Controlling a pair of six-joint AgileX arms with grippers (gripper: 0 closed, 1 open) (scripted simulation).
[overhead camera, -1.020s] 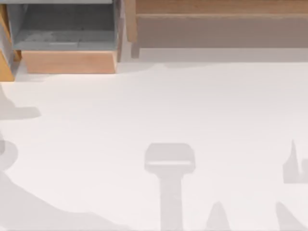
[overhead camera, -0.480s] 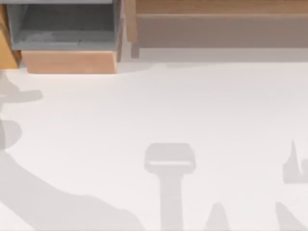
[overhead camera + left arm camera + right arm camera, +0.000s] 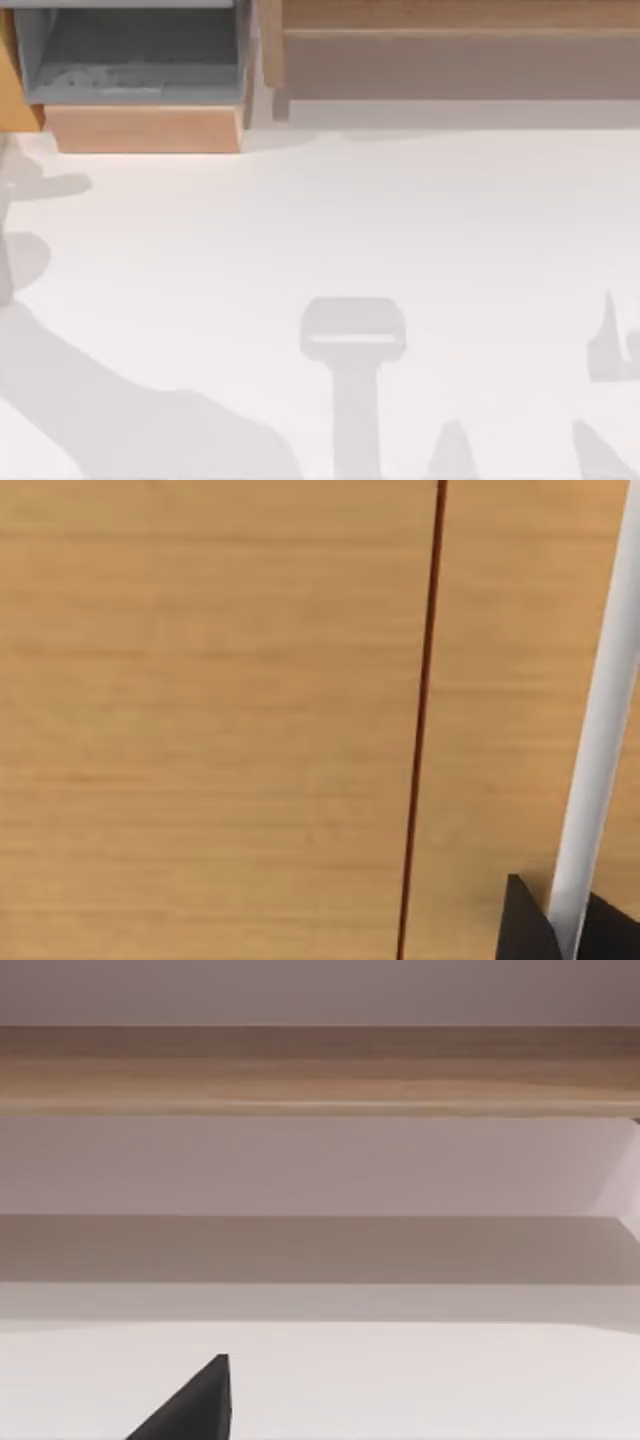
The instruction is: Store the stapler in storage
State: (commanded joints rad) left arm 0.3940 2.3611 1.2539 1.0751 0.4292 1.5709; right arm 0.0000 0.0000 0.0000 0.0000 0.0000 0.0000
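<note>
The table [image 3: 420,230] is plain white, crossed by soft grey shadows. At its far left, an open drawer [image 3: 140,128] has a light wood front and grey inside. The wooden panel [image 3: 200,730] is honey-tan with fine horizontal grain and one thin dark-red line.

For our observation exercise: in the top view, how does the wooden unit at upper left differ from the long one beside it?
The left unit is narrow and open, showing a grey inside; the long unit is far wider and shows no opening. The left unit's wooden front reaches farther onto the white table than the long unit's. Both are light wood along the view's upper edge.
</note>
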